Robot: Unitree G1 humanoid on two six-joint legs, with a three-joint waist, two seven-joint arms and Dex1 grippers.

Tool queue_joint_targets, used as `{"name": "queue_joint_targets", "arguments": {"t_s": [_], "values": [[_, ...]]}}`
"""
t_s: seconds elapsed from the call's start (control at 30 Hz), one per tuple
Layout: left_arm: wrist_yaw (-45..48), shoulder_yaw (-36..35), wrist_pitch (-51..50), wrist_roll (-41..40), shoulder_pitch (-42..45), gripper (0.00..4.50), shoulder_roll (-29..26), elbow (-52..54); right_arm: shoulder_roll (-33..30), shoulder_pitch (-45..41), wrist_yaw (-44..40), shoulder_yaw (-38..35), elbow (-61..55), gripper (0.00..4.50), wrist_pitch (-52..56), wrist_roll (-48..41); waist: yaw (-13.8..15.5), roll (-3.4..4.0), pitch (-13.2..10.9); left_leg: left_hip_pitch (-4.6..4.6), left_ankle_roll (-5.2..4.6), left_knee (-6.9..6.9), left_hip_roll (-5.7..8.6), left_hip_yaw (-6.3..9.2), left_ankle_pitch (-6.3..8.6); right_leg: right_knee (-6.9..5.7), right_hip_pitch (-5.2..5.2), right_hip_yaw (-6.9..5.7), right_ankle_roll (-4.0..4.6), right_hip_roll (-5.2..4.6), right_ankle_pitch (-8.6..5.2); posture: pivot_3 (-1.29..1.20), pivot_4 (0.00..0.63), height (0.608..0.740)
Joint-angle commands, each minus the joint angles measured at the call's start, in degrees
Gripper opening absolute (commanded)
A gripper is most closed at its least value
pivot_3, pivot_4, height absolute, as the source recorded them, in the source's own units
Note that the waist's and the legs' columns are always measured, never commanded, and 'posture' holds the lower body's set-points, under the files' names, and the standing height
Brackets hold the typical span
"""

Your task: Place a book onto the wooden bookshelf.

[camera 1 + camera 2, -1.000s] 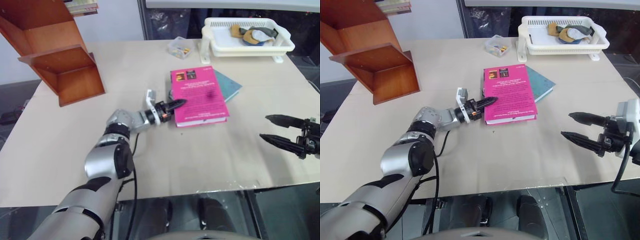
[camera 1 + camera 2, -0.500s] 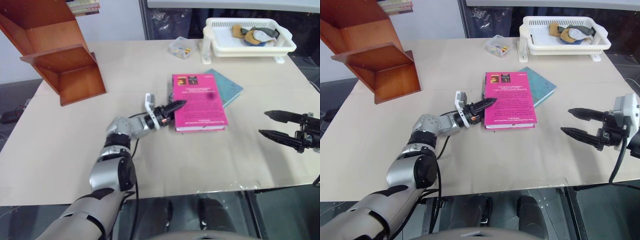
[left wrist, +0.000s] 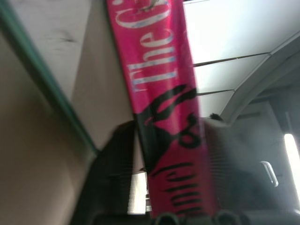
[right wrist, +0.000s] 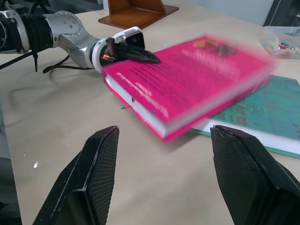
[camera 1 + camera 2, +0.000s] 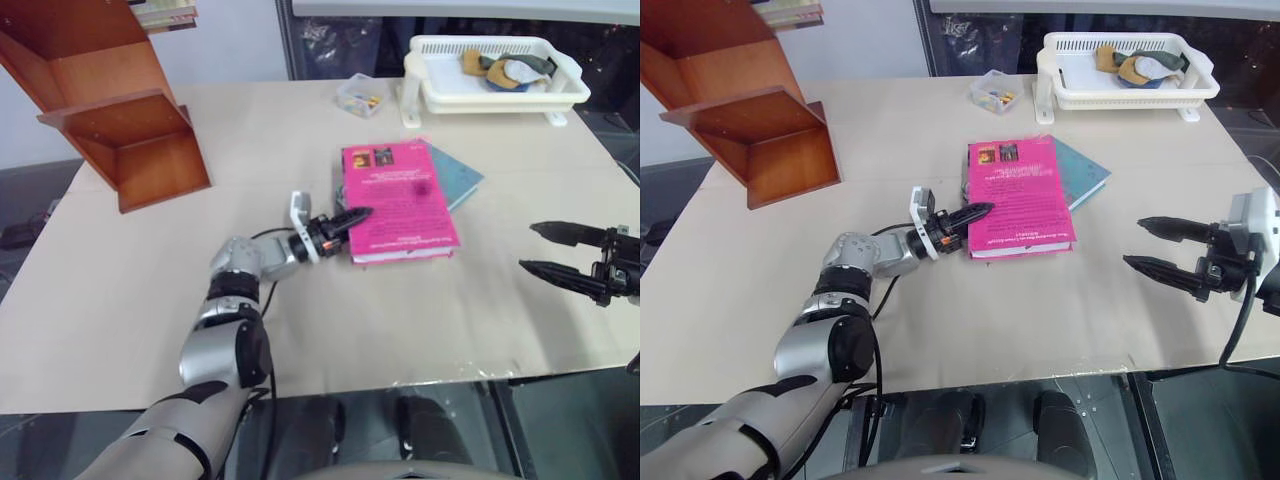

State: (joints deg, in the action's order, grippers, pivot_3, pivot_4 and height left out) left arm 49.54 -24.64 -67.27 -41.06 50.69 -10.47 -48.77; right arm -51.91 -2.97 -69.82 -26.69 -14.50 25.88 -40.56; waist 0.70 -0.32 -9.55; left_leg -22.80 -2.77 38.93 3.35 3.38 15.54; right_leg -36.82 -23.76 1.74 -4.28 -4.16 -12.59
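Note:
The bright pink book (image 5: 405, 195) is held tilted, raised off the table, its far right corner resting on a teal book (image 5: 462, 175). My left gripper (image 5: 350, 216) is shut on the pink book's near left edge, one black finger lying over the cover. In the left wrist view the pink spine (image 3: 159, 79) runs between the two dark fingers. Off to the right, my right gripper (image 5: 528, 248) hovers open above the table, apart from both books, and faces the pink book (image 4: 201, 79). The wooden bookshelf (image 5: 120, 110) stands at the table's far left corner.
A few pale books (image 5: 165, 12) lie on the shelf's upper tier. A white basket tray (image 5: 495, 85) holding cloth items sits at the far right, with a small clear box (image 5: 362, 95) beside it. Bare table stretches between the shelf and the pink book.
The pink book's angle has changed slightly, with my left gripper staying at its edge. The right gripper has kept its place.

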Motion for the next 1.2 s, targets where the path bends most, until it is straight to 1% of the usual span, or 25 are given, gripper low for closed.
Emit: {"name": "queue_joint_targets", "arguments": {"t_s": [0.03,0.17,0.4,0.57,0.67,0.77,0.87,1.0,1.2], "values": [[1.2,-0.6,-1.7,-2.6,-0.8,0.53,-0.2,2.7,-0.9,-0.3,-0.3,-1.0,-0.4,3.18,-1.3,0.1,0.0,0.00,0.0,0.00,0.00,0.00,0.00,0.00,0.00,0.00,0.00,0.00,0.00,0.00,0.00,0.00,0.150,0.740],[1.6,-0.9,-3.9,-4.5,-1.9,0.52,-0.4,4.8,-1.0,-1.2,-0.2,-0.4,0.3,3.18,-1.5,0.4,0.0,0.00,0.0,0.00,0.00,0.00,0.00,0.00,0.00,0.00,0.00,0.00,0.00,0.00,0.00,0.00,0.150,0.740],[-0.2,-1.6,-2.7,-5.9,-3.8,0.52,1.2,7.7,-1.0,-1.9,-0.2,0.4,1.0,3.18,-2.3,1.0,0.0,0.00,0.0,0.00,0.01,0.00,0.00,-0.01,0.00,0.00,0.00,0.01,0.00,-0.01,0.00,0.00,0.150,0.740],[-1.5,-2.6,-1.9,-6.8,-4.6,0.52,1.4,9.2,-1.0,-2.0,-0.3,0.3,0.9,3.18,-1.9,0.4,0.0,0.00,0.0,0.00,0.01,0.00,-0.01,0.00,0.00,0.00,0.00,0.01,0.00,-0.07,0.00,0.00,0.150,0.740],[-2.1,-2.6,-0.8,-6.5,-4.7,0.52,0.9,9.2,-0.8,-2.3,-0.3,-0.1,0.5,3.18,-0.9,-1.2,0.0,0.00,0.0,0.00,0.01,0.00,-0.01,0.00,0.00,0.00,0.00,0.01,0.00,-0.07,0.00,0.00,0.150,0.740],[-2.7,-2.8,2.0,-5.6,-3.5,0.52,-0.9,9.0,-0.7,-3.0,-0.4,0.0,0.4,3.18,0.3,-2.9,0.0,0.00,0.0,0.00,0.01,0.00,0.00,0.00,0.00,0.00,0.00,0.01,0.00,-0.07,0.00,0.00,0.150,0.740],[-2.9,-1.5,4.4,-4.6,-2.5,0.52,-2.6,10.6,-0.7,-3.9,-1.5,0.4,1.2,3.18,1.4,-4.7,-0.1,0.00,0.0,0.01,0.01,0.00,-0.07,0.00,0.00,0.00,0.00,0.01,0.01,-0.09,0.00,0.00,0.150,0.740],[-7.9,0.9,11.6,0.3,-1.8,0.52,-4.8,14.7,0.4,-8.5,-4.6,1.7,7.2,3.18,0.6,-5.7,0.1,-0.03,0.0,0.00,0.02,0.03,-0.06,-0.01,0.00,0.01,0.00,0.00,0.02,-0.09,0.01,0.00,0.150,0.740],[-12.4,2.8,11.6,0.0,-7.2,0.52,-7.1,31.5,-0.4,-14.7,-10.4,2.7,15.1,3.18,3.9,-8.9,0.0,-0.03,0.0,-0.02,0.01,-0.01,-0.01,0.03,0.00,0.05,-0.01,-0.02,0.02,-0.25,0.00,0.00,0.150,0.740]]}}
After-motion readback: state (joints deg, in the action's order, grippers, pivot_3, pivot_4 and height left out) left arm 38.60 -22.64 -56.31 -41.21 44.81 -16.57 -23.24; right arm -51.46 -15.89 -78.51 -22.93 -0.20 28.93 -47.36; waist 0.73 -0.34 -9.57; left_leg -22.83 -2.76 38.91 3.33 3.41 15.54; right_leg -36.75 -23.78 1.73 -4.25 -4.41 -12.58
